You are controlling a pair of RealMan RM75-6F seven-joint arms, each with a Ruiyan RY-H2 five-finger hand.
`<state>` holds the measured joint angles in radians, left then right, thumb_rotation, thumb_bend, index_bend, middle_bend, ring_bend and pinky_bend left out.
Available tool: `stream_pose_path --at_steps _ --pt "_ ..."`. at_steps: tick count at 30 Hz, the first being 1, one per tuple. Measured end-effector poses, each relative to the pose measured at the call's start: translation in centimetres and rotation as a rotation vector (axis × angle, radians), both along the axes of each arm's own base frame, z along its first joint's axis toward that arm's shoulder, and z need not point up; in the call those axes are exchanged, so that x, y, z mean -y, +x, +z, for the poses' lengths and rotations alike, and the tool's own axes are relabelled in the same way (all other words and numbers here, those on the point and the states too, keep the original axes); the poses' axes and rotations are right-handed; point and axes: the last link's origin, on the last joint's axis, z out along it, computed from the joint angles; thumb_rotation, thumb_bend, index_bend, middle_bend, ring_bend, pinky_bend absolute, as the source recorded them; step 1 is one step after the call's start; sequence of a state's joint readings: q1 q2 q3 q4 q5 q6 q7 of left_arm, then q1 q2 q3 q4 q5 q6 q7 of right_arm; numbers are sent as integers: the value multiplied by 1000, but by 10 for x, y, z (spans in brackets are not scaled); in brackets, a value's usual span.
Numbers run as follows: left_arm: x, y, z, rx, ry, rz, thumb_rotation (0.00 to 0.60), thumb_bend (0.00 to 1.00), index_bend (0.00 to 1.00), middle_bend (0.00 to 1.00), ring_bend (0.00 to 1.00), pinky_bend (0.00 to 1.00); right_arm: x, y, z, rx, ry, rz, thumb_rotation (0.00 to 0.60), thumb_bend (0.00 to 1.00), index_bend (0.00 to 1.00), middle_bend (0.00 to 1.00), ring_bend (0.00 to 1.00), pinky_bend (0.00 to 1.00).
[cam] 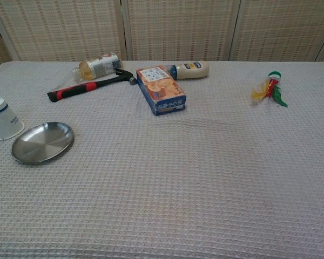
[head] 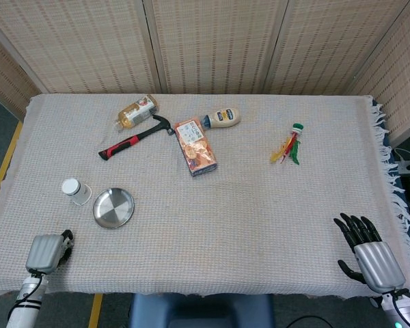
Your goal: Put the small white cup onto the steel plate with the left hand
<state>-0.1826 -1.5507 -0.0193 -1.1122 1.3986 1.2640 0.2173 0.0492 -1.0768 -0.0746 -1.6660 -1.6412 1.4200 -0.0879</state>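
left hand at near tabletop edge, fingers curled in, holding nothing | cup ahead of it, inverted, just beside plate, not on it | right hand empty, fingers spread

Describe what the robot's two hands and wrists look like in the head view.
Both the left hand and the right hand have a ribbed silver-grey back plate and black fingers. Thin cabling shows at each wrist. Only the right hand's fingers show clearly, slender and black. The chest view shows neither.
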Motion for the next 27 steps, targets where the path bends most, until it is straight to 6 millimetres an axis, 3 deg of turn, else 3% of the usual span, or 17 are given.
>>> stream_pose_path --at_steps 18,27 --pt "-2 1 0 -4 3 -5 600 358 520 865 716 953 0 0 0 -1 4 -4 600 173 0 0 0 0" --pt "-13 20 9 16 41 -72 600 358 521 867 718 954 1 -1 -1 -2 4 -6 600 173 0 0 0 0"
